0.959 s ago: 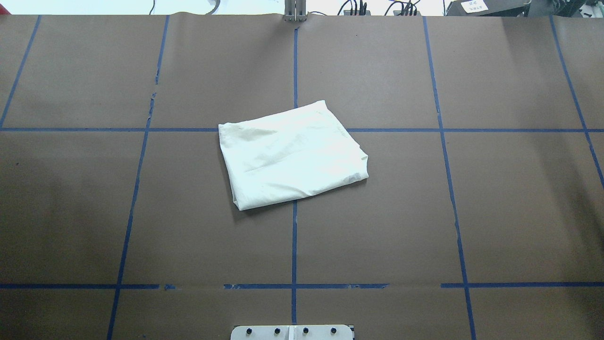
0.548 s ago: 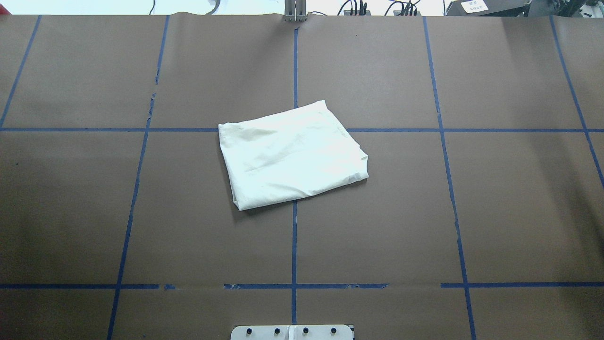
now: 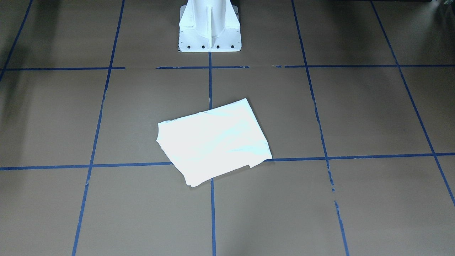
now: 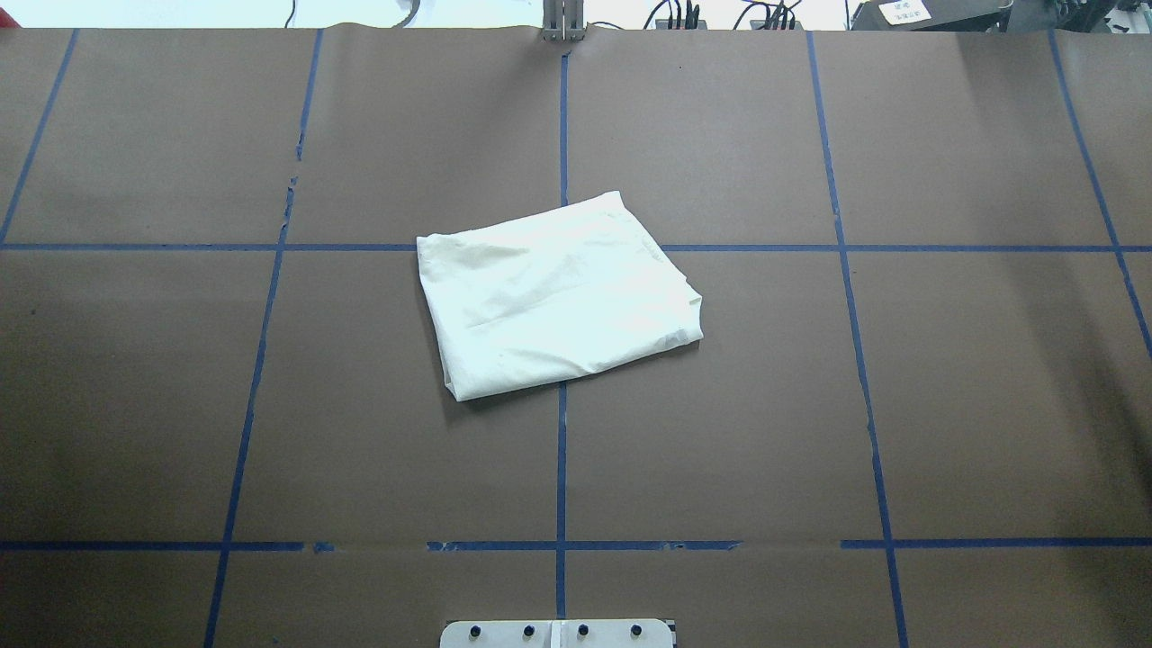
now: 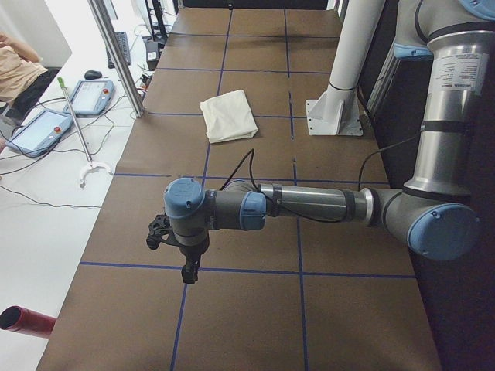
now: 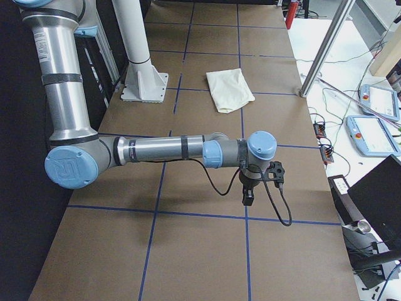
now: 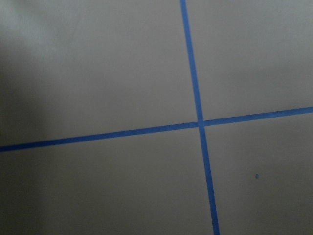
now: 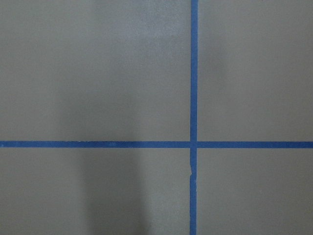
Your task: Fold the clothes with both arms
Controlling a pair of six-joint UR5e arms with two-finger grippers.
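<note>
The cream-white shirt (image 4: 558,301) lies folded into a compact, slightly skewed rectangle at the table's middle, plain side up, with no print showing. It also shows in the front view (image 3: 213,142) and both side views (image 5: 229,116) (image 6: 229,89). Both arms are stretched out to the table's ends, far from the shirt. The left gripper (image 5: 188,272) points down over the brown surface. The right gripper (image 6: 248,199) does the same at the other end. Whether either is open or shut I cannot tell. The wrist views show only table and blue tape.
The white pedestal base (image 3: 209,26) stands at the robot's side of the table, behind the shirt. Blue tape lines (image 4: 561,450) grid the brown table. Teach pendants (image 5: 39,131) (image 6: 376,135) and an aluminium post (image 5: 116,54) stand beyond the far edge. A person (image 5: 19,66) sits there.
</note>
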